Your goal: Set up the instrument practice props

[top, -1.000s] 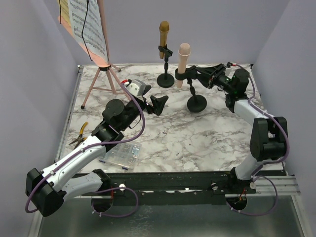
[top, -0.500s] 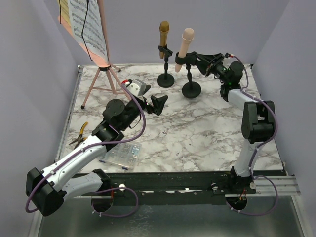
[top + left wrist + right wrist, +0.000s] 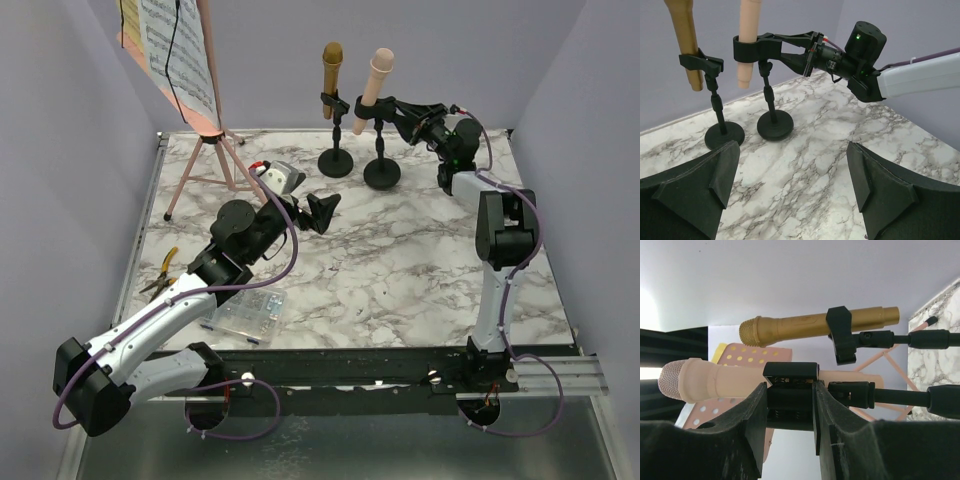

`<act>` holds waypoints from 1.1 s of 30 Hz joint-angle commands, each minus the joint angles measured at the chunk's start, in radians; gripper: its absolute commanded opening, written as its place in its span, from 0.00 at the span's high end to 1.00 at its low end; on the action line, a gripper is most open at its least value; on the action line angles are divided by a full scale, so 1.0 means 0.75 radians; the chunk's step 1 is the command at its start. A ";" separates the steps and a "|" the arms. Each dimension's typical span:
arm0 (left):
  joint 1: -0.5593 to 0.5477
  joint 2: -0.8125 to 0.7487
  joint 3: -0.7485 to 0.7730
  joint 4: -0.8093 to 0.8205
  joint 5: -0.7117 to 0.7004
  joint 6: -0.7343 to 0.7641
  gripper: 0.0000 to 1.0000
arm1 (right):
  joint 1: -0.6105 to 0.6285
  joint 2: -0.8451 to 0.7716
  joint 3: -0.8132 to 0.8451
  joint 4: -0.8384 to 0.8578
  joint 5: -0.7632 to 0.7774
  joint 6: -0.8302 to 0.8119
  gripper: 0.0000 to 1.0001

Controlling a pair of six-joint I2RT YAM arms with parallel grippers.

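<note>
The pink music rack (image 3: 205, 150) stands at the back left with sheet-music pages (image 3: 178, 50) on it. A gold microphone (image 3: 332, 62) sits upright in its black holder (image 3: 336, 162). Just right of it, the pink microphone (image 3: 376, 78) leans in the second black holder (image 3: 382, 175), whose round base (image 3: 775, 125) is down on the marble. My right gripper (image 3: 385, 108) is shut on this holder's clip (image 3: 790, 400), one finger on each side. My left gripper (image 3: 792, 160) hangs open over bare marble in front of both holders, holding nothing.
A clear compartment box (image 3: 247, 315) lies near the front left beside my left arm. Yellow-handled pliers (image 3: 160, 272) rest by the table's left edge. Purple walls close in the back and both sides, and the rack's legs (image 3: 180, 195) spread over the back left corner.
My right gripper has carried the pink microphone and its holder back and to the left, ending close beside the gold microphone's holder. The left arm has not moved.
</note>
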State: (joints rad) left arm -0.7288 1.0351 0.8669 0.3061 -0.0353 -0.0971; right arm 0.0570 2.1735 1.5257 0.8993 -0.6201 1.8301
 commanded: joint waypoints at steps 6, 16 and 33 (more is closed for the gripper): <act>-0.008 0.006 -0.010 0.001 -0.018 0.015 0.05 | -0.025 0.100 0.165 0.122 0.060 0.059 1.00; -0.009 0.011 -0.010 -0.001 -0.014 0.010 0.05 | -0.051 0.161 0.179 0.167 0.067 0.089 0.99; -0.009 0.001 -0.008 -0.001 -0.012 0.009 0.05 | -0.091 0.011 -0.024 0.003 0.028 -0.077 0.44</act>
State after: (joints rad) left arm -0.7288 1.0405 0.8669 0.3046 -0.0353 -0.0959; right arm 0.0074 2.2501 1.5410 0.9745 -0.5850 1.8465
